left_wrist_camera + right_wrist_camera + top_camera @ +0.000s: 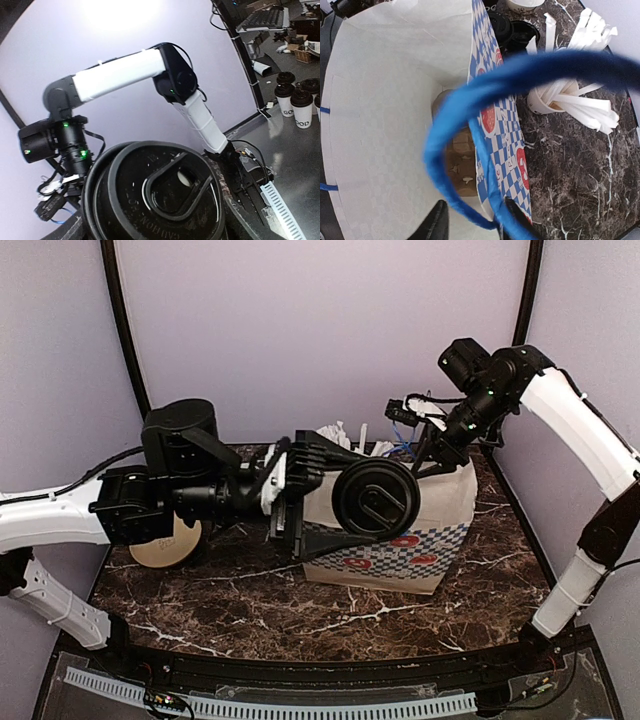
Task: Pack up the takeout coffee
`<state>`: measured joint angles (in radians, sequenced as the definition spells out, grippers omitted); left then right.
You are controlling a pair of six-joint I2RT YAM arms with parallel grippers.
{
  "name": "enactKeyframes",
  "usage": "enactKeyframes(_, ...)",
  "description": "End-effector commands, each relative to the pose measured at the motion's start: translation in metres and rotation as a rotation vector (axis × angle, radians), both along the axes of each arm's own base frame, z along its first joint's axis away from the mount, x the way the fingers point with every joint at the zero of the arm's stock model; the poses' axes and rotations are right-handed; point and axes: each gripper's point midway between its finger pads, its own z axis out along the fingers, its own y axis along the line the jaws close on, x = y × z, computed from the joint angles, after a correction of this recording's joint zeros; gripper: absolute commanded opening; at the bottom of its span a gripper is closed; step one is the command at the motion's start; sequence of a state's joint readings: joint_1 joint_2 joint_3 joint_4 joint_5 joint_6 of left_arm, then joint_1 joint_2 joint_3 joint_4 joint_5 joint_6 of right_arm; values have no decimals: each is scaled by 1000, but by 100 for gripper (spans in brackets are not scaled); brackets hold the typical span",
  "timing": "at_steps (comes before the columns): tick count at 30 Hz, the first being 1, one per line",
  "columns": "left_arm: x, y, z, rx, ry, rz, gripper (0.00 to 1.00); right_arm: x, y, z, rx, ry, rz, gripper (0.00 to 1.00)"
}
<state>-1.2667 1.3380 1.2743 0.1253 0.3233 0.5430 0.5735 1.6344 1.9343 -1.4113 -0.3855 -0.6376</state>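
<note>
Above the surface (pixel 250 610), the left tool (pixel 345 498) grips the takeout coffee (pixel 375 498) sideways; the right tool (pixel 476 222) opens by the paper bag's (pixel 445 505) blue handle (pixel 545 65).

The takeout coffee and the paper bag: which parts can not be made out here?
1. Capped black paper cup, top and left wrist views: its plastic lid and the left pincer hide the body.
2. Floor of the white checkered paper bag, right wrist view: the blurred blue handle crosses it; brown shape unclear.
3. Right pincer, same view: cut by the bottom edge; grip unsure.
</note>
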Motion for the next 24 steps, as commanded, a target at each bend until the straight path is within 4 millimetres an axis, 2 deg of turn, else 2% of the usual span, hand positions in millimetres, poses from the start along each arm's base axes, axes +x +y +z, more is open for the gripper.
enactKeyframes(1,22,39,53,-114,54,151,79,10,1,26,80,-37,0,47)
enactKeyframes(4,34,58,55,-101,129,231,80,16,-1,44,100,-92,-18,60)
enactKeyframes(5,35,65,47,-65,175,242,80,18,-2,52,108,-118,-26,63)
enactKeyframes(11,5,87,5,64,342,139,80,23,-9,88,158,-243,-69,78)
enactKeyframes(14,-5,87,-16,123,404,98,80,21,-9,104,185,-285,-64,79)
enactKeyframes(15,-6,85,-30,145,432,91,79,17,-8,110,200,-294,-49,78)
enactKeyframes(16,-10,83,-39,156,450,68,79,11,-7,117,217,-307,-24,76)
enactKeyframes(18,-14,75,-73,175,510,32,80,-6,-2,126,235,-335,45,73)
enactKeyframes(19,-17,72,-80,175,519,12,80,-15,1,125,235,-343,83,71)
enactKeyframes(22,-12,62,-130,198,542,22,81,-49,16,117,221,-365,209,68)
enactKeyframes(24,-6,56,-155,203,566,27,82,-73,28,110,206,-372,294,65)
